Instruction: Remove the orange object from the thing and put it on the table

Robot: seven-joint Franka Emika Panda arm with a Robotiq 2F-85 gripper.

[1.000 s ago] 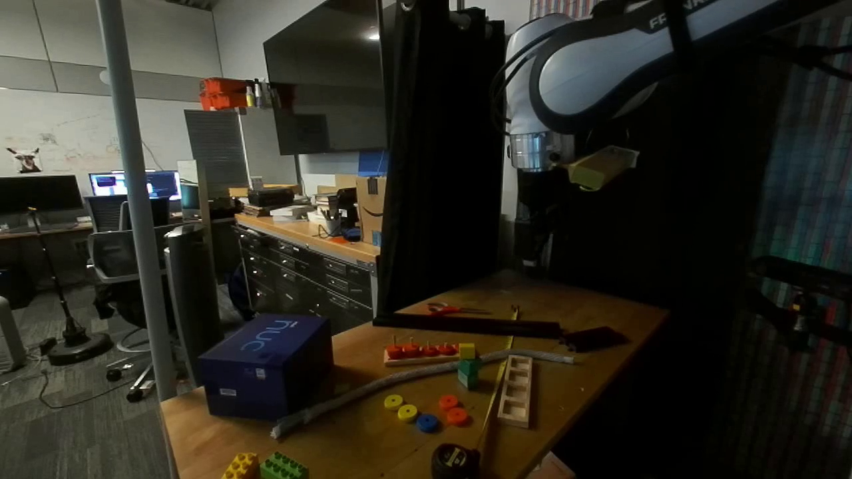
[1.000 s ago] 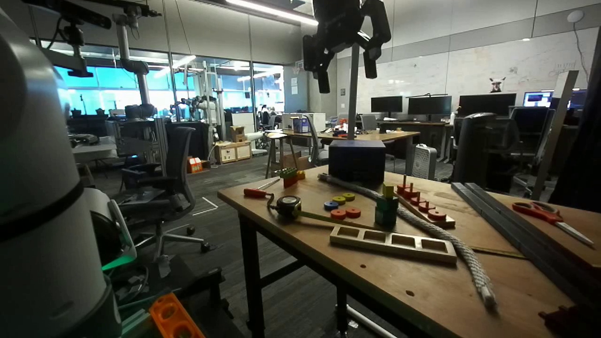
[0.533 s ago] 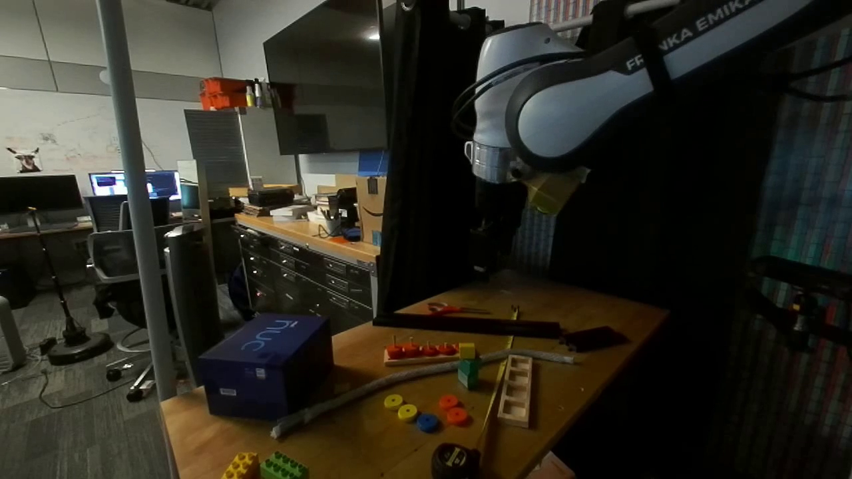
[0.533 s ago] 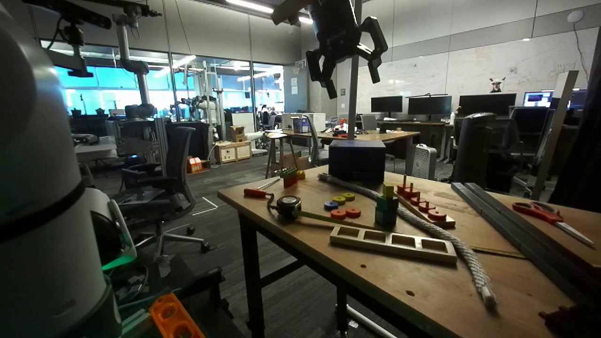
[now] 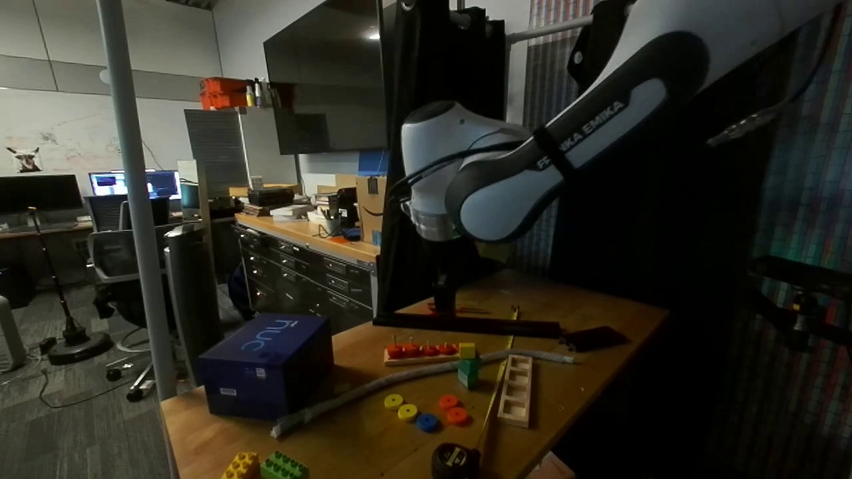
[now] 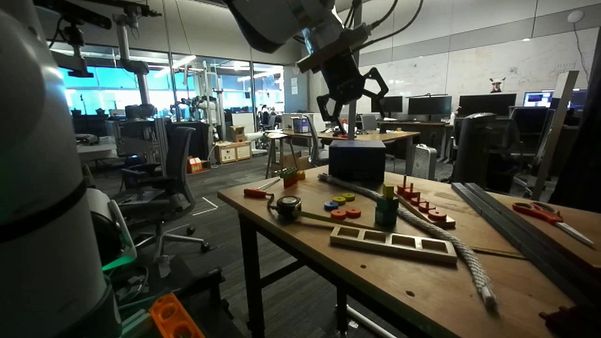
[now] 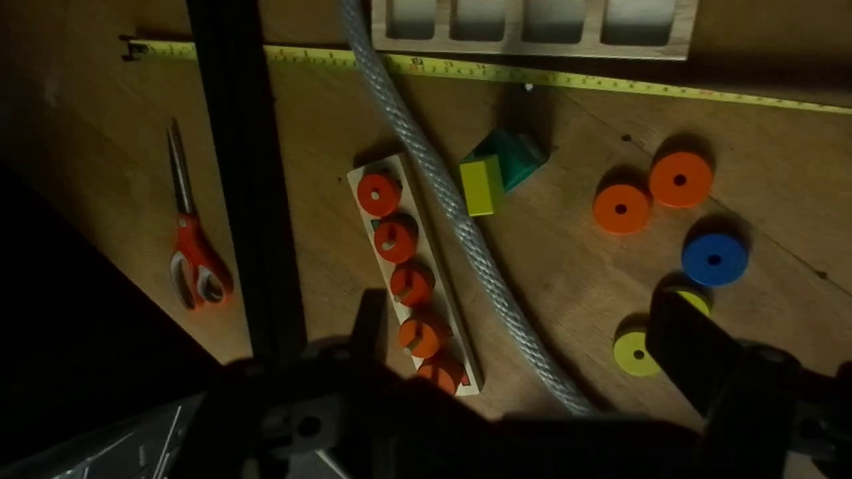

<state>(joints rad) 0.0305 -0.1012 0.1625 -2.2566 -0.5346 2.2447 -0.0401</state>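
Note:
The thing is a low peg board with a pale wooden base carrying several red and orange discs on pegs. It also shows in an exterior view. An orange disc sits on a peg near its lower end in the wrist view; the last orange disc is partly hidden by my gripper. My gripper is open and empty, above the table, its fingers pointing down. It shows in both exterior views. In the wrist view its left finger is beside the board.
A grey rope runs beside the board. A green and yellow block stack, loose discs, a compartment tray, a tape measure, black bars, scissors and a blue box stand around.
My arm has come down and across over the table, leftward and lower in an exterior view. My gripper has lowered and stays open. The things on the table have not moved.

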